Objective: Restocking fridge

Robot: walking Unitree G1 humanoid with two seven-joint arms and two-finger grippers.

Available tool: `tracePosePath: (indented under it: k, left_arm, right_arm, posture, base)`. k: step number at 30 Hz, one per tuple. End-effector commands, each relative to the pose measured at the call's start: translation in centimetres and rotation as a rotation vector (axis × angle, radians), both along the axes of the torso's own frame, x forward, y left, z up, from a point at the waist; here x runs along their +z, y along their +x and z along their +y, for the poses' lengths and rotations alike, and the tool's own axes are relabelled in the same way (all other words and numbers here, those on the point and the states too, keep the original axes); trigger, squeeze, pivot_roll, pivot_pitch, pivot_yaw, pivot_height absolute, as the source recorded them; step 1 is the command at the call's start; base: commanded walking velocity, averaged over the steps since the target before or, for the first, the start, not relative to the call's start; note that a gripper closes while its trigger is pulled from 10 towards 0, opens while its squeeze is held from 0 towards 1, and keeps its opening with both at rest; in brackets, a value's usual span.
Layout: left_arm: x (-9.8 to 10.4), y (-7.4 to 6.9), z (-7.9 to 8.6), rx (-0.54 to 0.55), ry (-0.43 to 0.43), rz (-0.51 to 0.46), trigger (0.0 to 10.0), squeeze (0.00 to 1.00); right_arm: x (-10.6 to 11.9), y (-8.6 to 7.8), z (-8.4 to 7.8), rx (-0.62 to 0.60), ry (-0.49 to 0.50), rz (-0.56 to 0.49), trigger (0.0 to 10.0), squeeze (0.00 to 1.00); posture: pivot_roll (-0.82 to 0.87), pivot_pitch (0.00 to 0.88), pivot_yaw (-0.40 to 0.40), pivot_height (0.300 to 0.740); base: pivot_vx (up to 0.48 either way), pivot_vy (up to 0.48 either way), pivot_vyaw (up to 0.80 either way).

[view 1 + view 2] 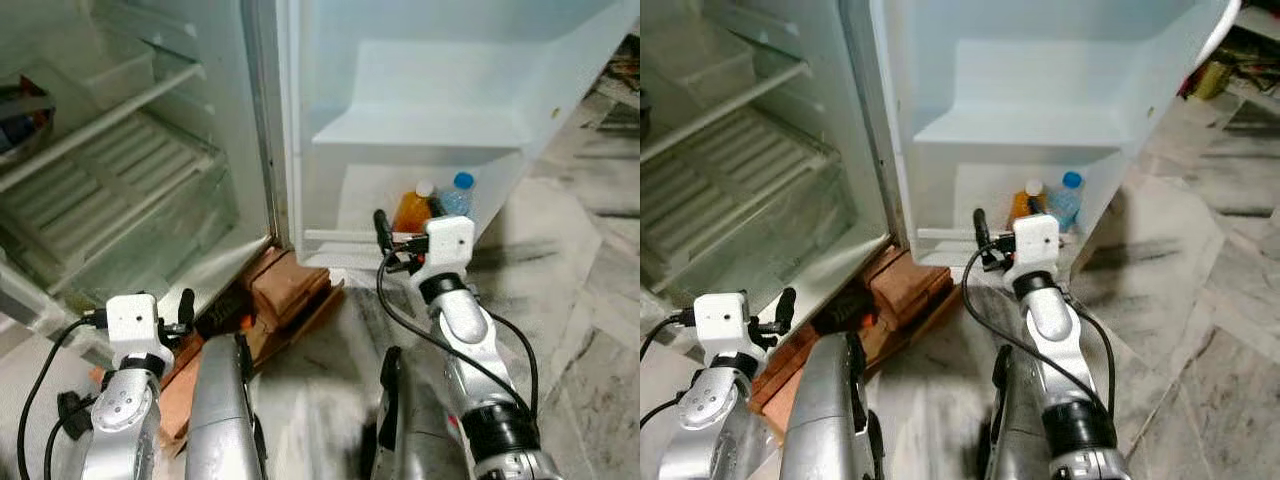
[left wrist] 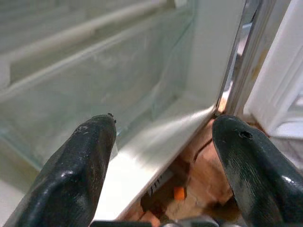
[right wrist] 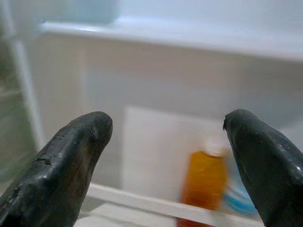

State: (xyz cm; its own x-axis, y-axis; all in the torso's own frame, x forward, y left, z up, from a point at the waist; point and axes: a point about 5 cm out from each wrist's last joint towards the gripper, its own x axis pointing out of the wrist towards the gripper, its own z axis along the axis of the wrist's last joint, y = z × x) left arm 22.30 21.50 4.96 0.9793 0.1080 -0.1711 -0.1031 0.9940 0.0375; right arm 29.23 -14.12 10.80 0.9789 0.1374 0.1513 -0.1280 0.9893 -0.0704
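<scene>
The fridge stands open, and its door [image 1: 430, 90] is swung out to the right. An orange bottle [image 1: 412, 211] with a white cap and a clear bottle [image 1: 456, 197] with a blue cap stand in the door's bottom shelf [image 1: 330, 240]. My right gripper [image 3: 165, 123] is open and empty just in front of that shelf, and it faces the orange bottle [image 3: 204, 179]. My left gripper [image 2: 163, 125] is also open and empty. It is held low near the fridge's bottom front edge, facing the clear crisper drawer [image 2: 94, 94].
Reddish bricks [image 1: 285, 285] prop up the fridge's base between my two arms. A clear shelf and a ribbed shelf are in the fridge. The floor [image 1: 580, 300] is veined marble, with some clutter [image 1: 620, 90] at the far right.
</scene>
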Motion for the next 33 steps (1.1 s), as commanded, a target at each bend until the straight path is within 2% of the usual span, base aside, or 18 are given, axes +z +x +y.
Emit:
tracePosePath:
  k: [1, 3, 8, 11, 15, 24, 29, 33]
  left_arm:
    - [-0.7, -0.4, 0.1, 0.012, -0.009, 0.024, 10.0, 0.00]
    - [-1.0, -0.6, -0.1, 0.007, -0.012, 0.033, 10.0, 0.00]
    - [-0.9, -0.3, -0.4, -0.012, -0.004, 0.018, 10.0, 0.00]
    - [-0.7, 0.0, -0.3, 0.005, -0.032, 0.014, 10.0, 0.00]
    - [-0.5, 0.1, -0.7, -0.018, -0.009, -0.006, 10.0, 0.00]
    - [-0.5, 0.1, -1.0, -0.026, 0.006, -0.011, 10.0, 0.00]
    - [-0.6, 0.3, -1.2, -0.032, 0.009, -0.007, 10.0, 0.00]
    - [-0.5, 0.5, -1.2, -0.042, 0.022, -0.008, 10.0, 0.00]
  right_arm:
    - [-0.3, -0.3, -1.4, -0.088, 0.025, 0.027, 10.0, 0.00]
    - [-0.8, -0.5, -1.8, -0.122, 0.059, 0.060, 10.0, 0.00]
    - [-0.5, -0.9, -2.1, -0.077, 0.005, 0.054, 10.0, 0.00]
    - [0.2, -0.4, -2.5, -0.079, 0.005, 0.044, 10.0, 0.00]
    - [0.4, -0.2, -2.6, -0.079, 0.005, 0.045, 10.0, 0.00]
    - [0.2, -0.4, -1.4, -0.021, -0.006, 0.052, 10.0, 0.00]
    - [0.1, -0.1, -1.3, -0.017, -0.019, 0.051, 10.0, 0.00]
    - [0.1, 0.0, -1.4, -0.019, -0.021, 0.053, 10.0, 0.00]
  posture:
    - [0.11, 0.030, 0.005, 0.552]
    - [0.11, 0.028, 0.006, 0.561]
    - [0.09, 0.018, -0.002, 0.588]
    - [0.09, 0.018, -0.011, 0.617]
    - [0.10, 0.021, -0.015, 0.645]
    - [0.09, 0.028, -0.020, 0.697]
    - [0.09, 0.033, -0.014, 0.734]
    - [0.09, 0.034, -0.014, 0.740]
  base:
    - [0.000, 0.000, 0.00]
    - [0.000, 0.000, 0.00]
    - [0.000, 0.000, 0.00]
    - [0.000, 0.000, 0.00]
    - [0.000, 0.000, 0.00]
    - [0.000, 0.000, 0.00]
    - [0.000, 0.000, 0.00]
    - [0.000, 0.000, 0.00]
